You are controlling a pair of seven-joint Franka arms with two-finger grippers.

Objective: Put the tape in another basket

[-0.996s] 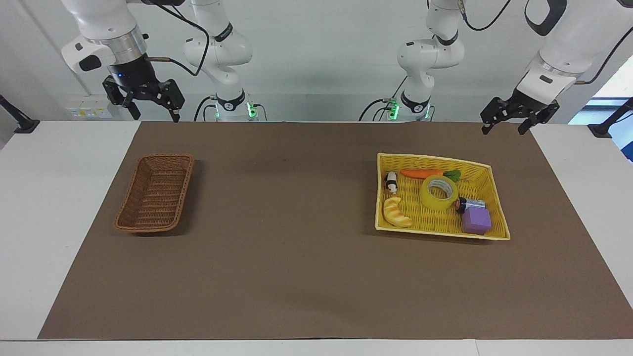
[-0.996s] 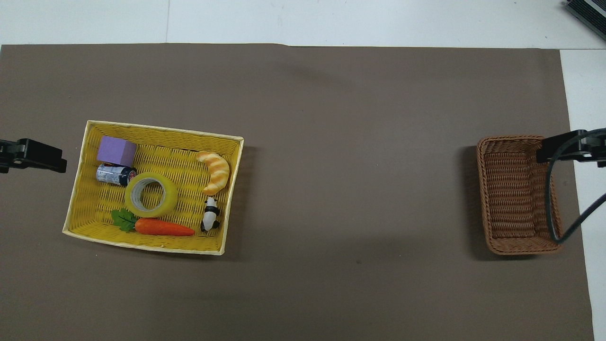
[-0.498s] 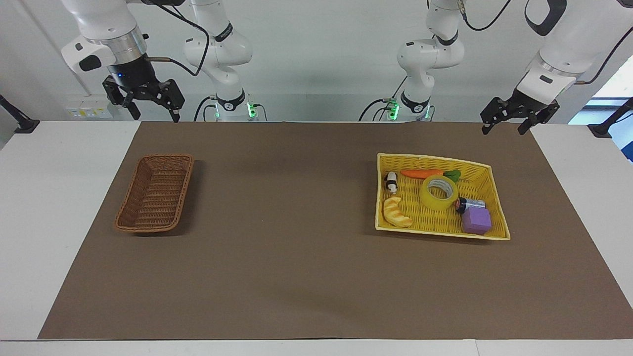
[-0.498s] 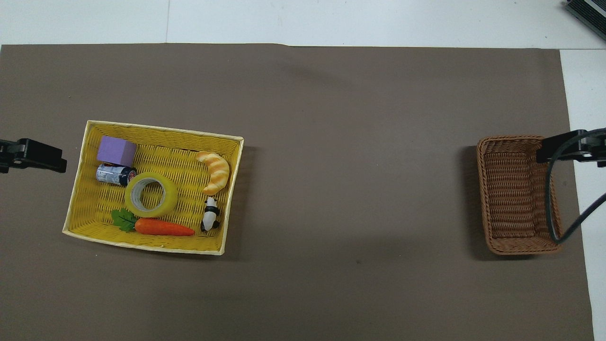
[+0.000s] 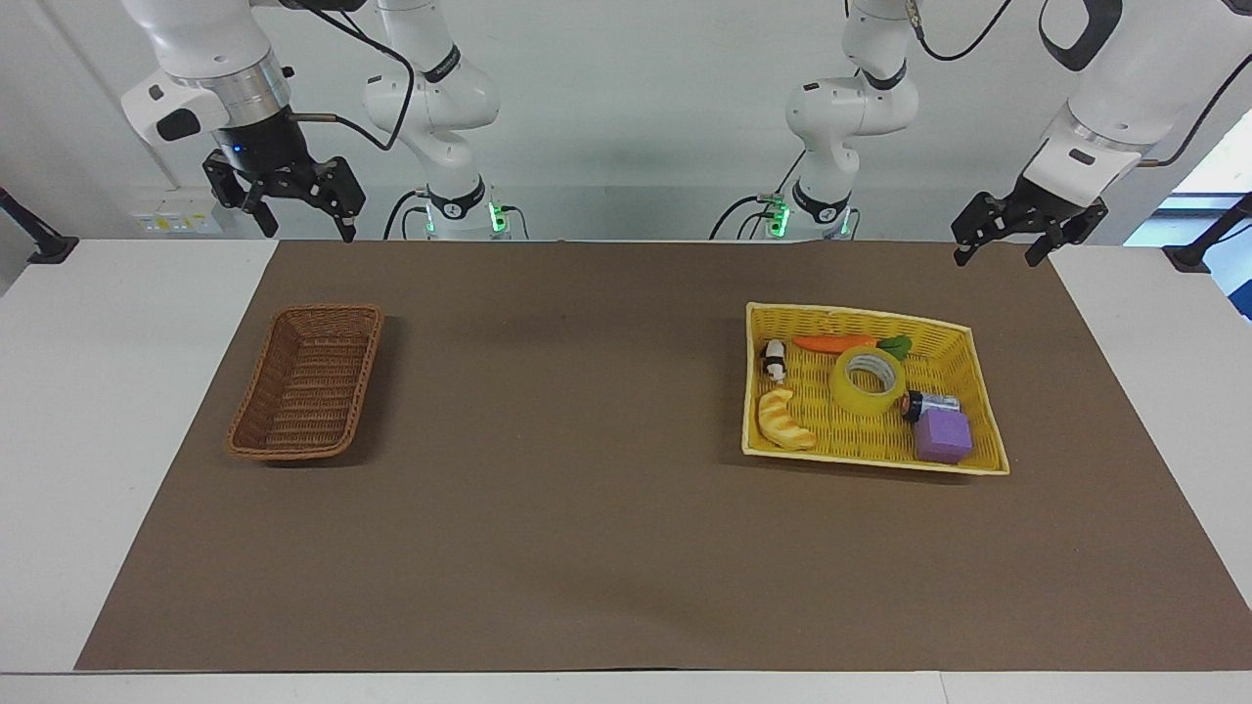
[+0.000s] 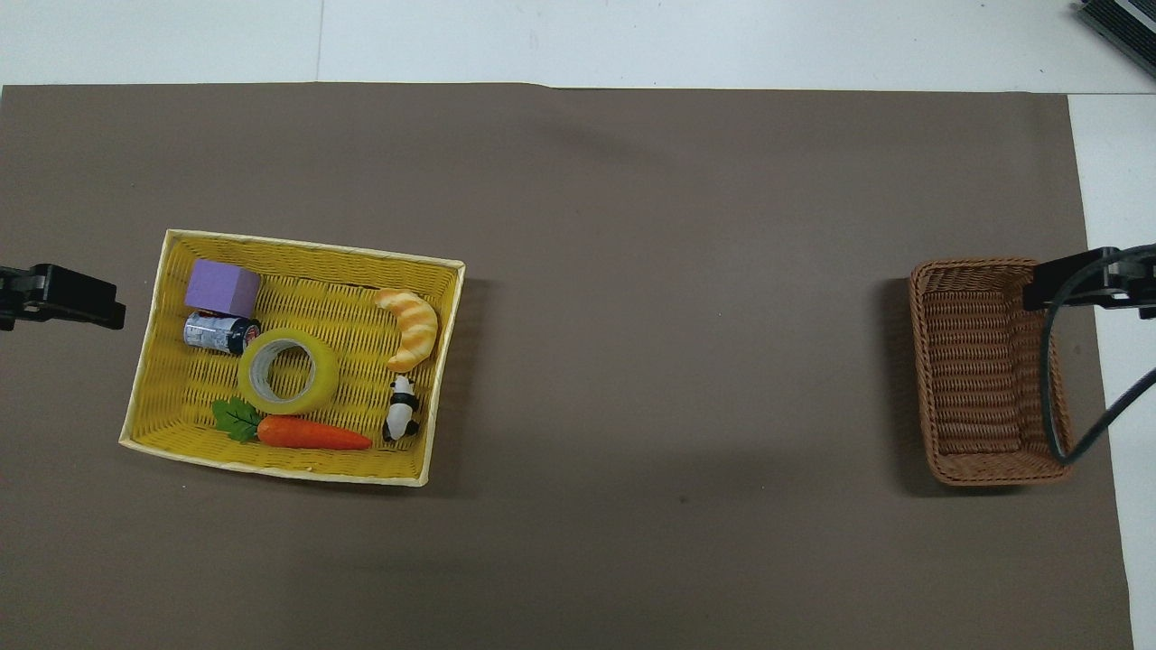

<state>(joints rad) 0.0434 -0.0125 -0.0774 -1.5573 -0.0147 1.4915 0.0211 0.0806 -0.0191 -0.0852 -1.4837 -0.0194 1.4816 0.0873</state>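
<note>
Both my arms wait, raised above the two ends of the brown mat [image 5: 587,548]. My left gripper [image 5: 1003,242] hangs over the mat at the left arm's end of the table, with nothing in it, fingers spread apart. My right gripper [image 5: 293,210] hangs over the mat at the right arm's end, also with nothing in it, fingers [image 5: 348,233] spread.

The tape [image 5: 869,380] lies flat, core upward, in the middle of the yellow basket [image 5: 963,337], toward the left arm's end of the table. Nothing grips it.

5 other items share that basket:
1. carrot toy [image 5: 834,343], nearer to the robots than the tape, just beside it.
2. panda figure [image 5: 775,360], at the basket's side toward the right arm's end.
3. croissant toy [image 5: 783,420], farther from the robots than the panda.
4. battery [image 5: 931,403], lying on its side just beside the tape.
5. purple cube [image 5: 943,436], in the corner farthest from the robots, touching the battery or very nearly; I cannot tell which.

The brown basket [image 5: 306,382] stands at the right arm's end of the mat, well apart from the yellow one. Only bare weave shows inside it. In the overhead view a black cable [image 6: 1052,379] crosses above its outer rim.
</note>
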